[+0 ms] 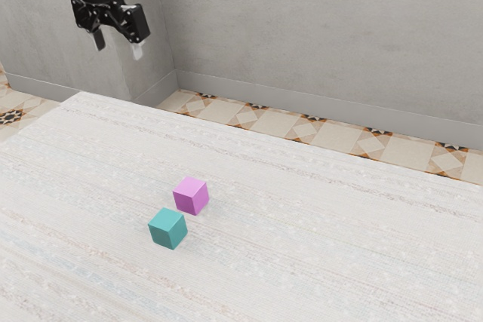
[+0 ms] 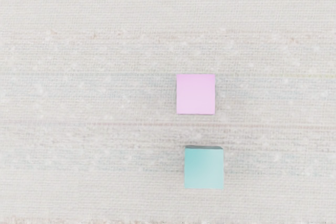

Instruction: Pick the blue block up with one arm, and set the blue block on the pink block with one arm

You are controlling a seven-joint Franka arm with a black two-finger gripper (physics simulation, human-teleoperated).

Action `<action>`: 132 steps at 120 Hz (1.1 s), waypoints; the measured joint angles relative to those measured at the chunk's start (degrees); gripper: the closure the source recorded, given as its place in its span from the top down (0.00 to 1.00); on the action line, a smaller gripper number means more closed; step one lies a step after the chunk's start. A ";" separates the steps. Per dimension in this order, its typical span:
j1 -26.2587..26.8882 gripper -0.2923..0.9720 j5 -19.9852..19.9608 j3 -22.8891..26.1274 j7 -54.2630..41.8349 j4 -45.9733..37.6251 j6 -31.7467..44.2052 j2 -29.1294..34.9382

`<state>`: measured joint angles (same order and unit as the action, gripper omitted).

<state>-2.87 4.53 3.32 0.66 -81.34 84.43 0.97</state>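
Pale table (image 1: 339, 209) bears blue block (image 1: 167, 228) near pink block (image 1: 191, 194), fingers (image 1: 99, 40) parted above

Bright, flat, slightly washed-out sim light

The light is soft and seems to come from overhead. The pink block (image 1: 191, 195) and blue block (image 1: 167, 228) only throw faint, smudgy shadows on the pale table (image 1: 339, 262), leaning a touch toward the exterior view's right. Their tops are brightest and their sides a shade darker. Same deal in the wrist view: a thin grey fringe along one edge of each block, and the table is nearly white.
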 joint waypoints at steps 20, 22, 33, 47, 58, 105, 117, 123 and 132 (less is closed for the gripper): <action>0.71 0.77 0.50 -0.28 0.35 0.63 -1.79 -0.15; 0.97 0.77 0.38 -0.50 0.38 1.51 -2.10 -0.29; 1.28 0.77 0.44 -0.42 0.50 16.08 -7.10 -3.42; 0.53 0.77 0.40 1.22 0.62 23.02 -10.57 -5.20; 0.98 0.77 0.38 1.31 0.72 23.76 -11.53 -6.25; 0.47 0.77 0.71 1.00 0.95 12.78 -8.36 -3.37; 0.33 0.77 0.83 1.46 0.90 -3.37 -1.91 3.05; 0.67 0.77 0.87 1.63 0.89 -8.96 1.12 4.30; 1.06 0.77 0.88 1.74 0.93 -15.68 6.23 4.89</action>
<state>-1.80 5.41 5.06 1.59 -97.02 90.66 5.86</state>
